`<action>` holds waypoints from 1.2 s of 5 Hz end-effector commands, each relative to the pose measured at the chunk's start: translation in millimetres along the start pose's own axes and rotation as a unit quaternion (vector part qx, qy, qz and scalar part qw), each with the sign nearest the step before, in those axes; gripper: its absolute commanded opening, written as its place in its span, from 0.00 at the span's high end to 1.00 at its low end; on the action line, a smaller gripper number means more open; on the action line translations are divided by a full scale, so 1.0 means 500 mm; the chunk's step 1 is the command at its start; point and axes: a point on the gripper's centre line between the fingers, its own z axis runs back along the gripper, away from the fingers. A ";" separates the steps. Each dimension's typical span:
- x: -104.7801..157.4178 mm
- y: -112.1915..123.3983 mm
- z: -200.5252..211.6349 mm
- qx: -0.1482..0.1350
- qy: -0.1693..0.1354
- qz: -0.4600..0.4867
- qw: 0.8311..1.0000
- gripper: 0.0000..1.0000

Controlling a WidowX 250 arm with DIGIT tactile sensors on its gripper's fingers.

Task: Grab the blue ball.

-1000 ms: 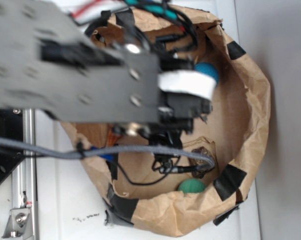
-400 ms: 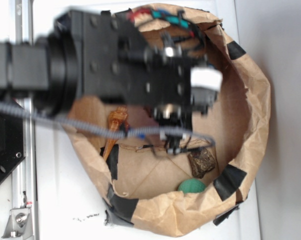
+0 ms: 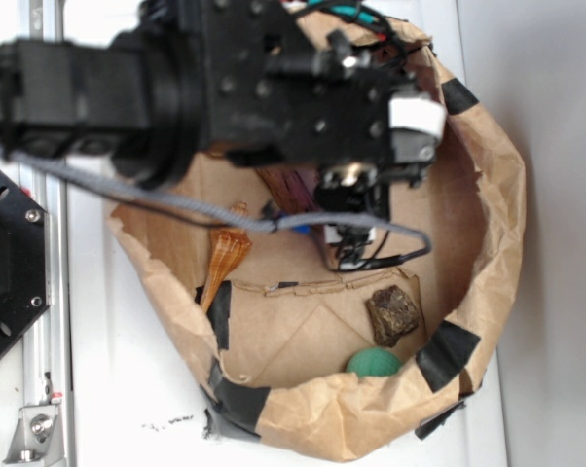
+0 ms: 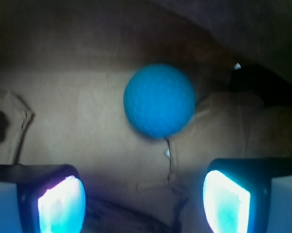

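Note:
In the wrist view the blue ball is a round, finely dimpled ball resting on the brown paper floor. It lies ahead of my gripper, roughly centred on the gap and apart from both pads. The gripper is open, its two glowing pads wide apart with paper and a dark object between them. In the exterior view the black arm and gripper body hang over the upper part of the paper bag and hide the blue ball.
Inside the torn paper bag lie a dark rock chunk, a green ball by the near rim and an orange-brown object at the left. Black tape patches hold the rim. A metal rail runs down the left.
The arm has shifted up the frame over the spot where the blue ball showed a second ago, covering it. The rock chunk has come out from under the cables.

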 end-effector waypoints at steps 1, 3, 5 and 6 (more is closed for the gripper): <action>0.053 -0.001 0.014 -0.016 -0.021 0.009 1.000 0.00; 0.070 0.006 -0.019 -0.015 -0.023 0.011 1.000 0.00; 0.067 -0.006 -0.071 -0.016 -0.011 0.007 1.000 0.00; 0.070 -0.003 -0.073 -0.014 -0.011 0.010 1.000 0.00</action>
